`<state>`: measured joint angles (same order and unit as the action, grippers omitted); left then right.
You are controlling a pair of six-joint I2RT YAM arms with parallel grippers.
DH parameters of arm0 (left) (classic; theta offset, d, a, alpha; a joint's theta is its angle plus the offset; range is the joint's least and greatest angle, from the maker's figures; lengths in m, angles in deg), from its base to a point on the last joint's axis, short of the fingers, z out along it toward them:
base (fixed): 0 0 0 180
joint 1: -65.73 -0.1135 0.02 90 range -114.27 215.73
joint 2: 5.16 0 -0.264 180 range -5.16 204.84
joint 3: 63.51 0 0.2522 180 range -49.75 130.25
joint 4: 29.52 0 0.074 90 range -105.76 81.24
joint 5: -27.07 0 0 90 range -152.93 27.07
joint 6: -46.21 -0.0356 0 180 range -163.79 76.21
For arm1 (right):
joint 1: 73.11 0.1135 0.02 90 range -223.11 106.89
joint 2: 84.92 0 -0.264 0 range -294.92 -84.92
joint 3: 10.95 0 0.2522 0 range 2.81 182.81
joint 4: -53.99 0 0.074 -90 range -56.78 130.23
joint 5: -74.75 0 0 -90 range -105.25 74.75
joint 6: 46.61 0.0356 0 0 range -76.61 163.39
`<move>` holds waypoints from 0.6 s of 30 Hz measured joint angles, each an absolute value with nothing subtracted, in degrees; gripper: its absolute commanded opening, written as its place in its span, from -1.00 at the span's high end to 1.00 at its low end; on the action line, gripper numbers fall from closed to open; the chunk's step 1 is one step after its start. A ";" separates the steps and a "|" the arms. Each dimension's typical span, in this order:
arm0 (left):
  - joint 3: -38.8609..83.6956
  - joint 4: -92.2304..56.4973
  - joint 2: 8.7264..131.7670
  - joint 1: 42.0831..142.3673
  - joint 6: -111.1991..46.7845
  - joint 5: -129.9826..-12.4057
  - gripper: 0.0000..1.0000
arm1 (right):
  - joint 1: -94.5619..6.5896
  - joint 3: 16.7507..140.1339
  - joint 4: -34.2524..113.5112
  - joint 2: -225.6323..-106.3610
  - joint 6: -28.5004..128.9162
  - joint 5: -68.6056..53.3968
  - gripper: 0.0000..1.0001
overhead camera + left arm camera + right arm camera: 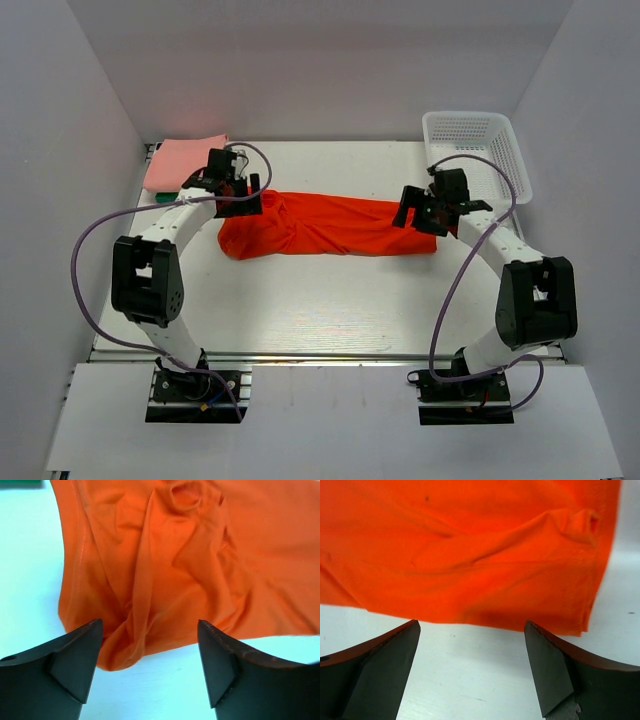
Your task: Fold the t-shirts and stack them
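White table (pixel 330 320) enclosed by pale walls, seen from above and from both wrists. A bright orange-red cloth t-shirt (pixel 330 228) is laid across the middle of the surface, drawn out as a crumpled band from nine o'clock to three o'clock. A folded pale salmon-pink t-shirt (pixel 185 160) is stacked at ten o'clock over a sliver of dark green cloth (pixel 165 193). A white plastic mesh basket (pixel 478 150) is set at two o'clock.

The left gripper (pixel 149 625) is poised over the bunched nine o'clock end, and the right gripper (pixel 471 624) over the flatter three o'clock end. Both pairs of jaws are spread wide and nothing is pinched.

The garment is judged to be light, limp and soft. It can be expected to sag, bunch and drag along the table when lifted from one point only. A firm hold is best taken at the outer corners of the straight doubled edge at three o'clock, and at a matching pair of points in the gathered cloth at nine o'clock, with all layers caught together.
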<state>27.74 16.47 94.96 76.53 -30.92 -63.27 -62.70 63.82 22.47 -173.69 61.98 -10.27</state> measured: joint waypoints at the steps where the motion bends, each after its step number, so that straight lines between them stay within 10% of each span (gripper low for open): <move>1: 26.54 16.12 94.26 76.64 -31.27 -63.32 -0.66 | -62.35 63.32 22.58 -173.82 61.96 -9.75 -0.81; 8: 18.93 14.24 93.99 76.29 -36.45 -65.13 -0.23 | -61.85 61.81 23.45 -176.46 62.03 -8.33 -0.81; 13: 19.02 14.00 95.52 76.16 -38.07 -65.17 0.65 | -61.85 61.81 24.21 -179.59 62.27 -8.24 -0.81; 18: 23.44 15.33 99.98 75.97 -37.98 -61.41 1.00 | -61.85 61.81 24.11 -181.69 62.49 -9.90 -0.81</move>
<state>23.44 15.33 99.98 75.97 -37.98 -61.41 -61.85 61.81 24.11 -181.69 62.49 -9.90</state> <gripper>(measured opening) 0.024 0.904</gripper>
